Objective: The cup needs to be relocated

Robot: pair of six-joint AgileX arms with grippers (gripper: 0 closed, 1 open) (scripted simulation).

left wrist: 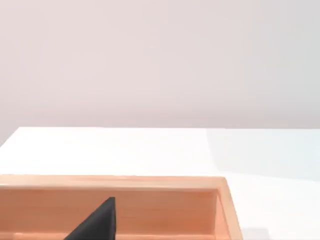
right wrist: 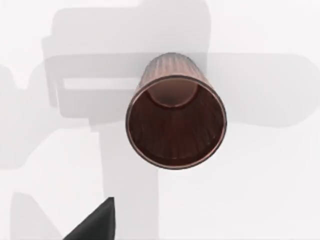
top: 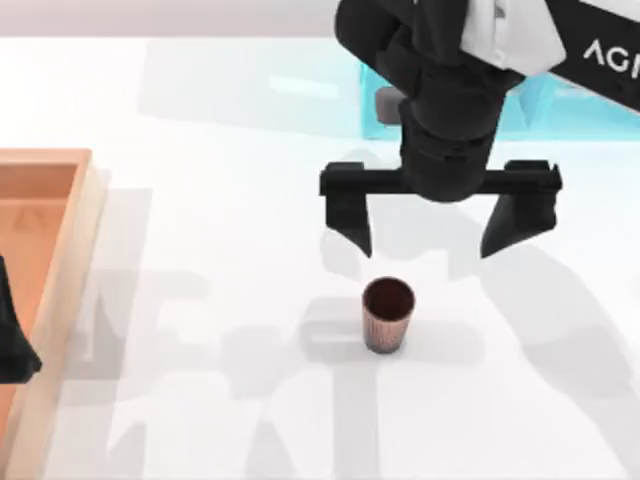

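The right gripper (top: 427,238) is hanging above the white table (top: 200,400) with its two fingers spread wide, far wider than the ribbed reddish-brown cup (top: 387,313) it is facing. The cup is standing upright on the table, just below and slightly to the left of the midpoint between the fingertips in the top view, apart from both and touched by neither. Its long axis is running vertically, mouth up, and in the right wrist view the cup (right wrist: 175,120) is sitting nearly under the camera, dark interior showing. Judging from this, the coming move is turning on a short descent with a small leftward correction, so the fingers are straddling the ribbed wall. Nothing is standing between gripper and cup. A pale blue bin (top: 560,105) is lying behind the right arm, and a wooden tray (top: 85,230) is sitting well off to the left, where the left gripper (top: 12,345) is parked over it; I cannot tell its finger state.
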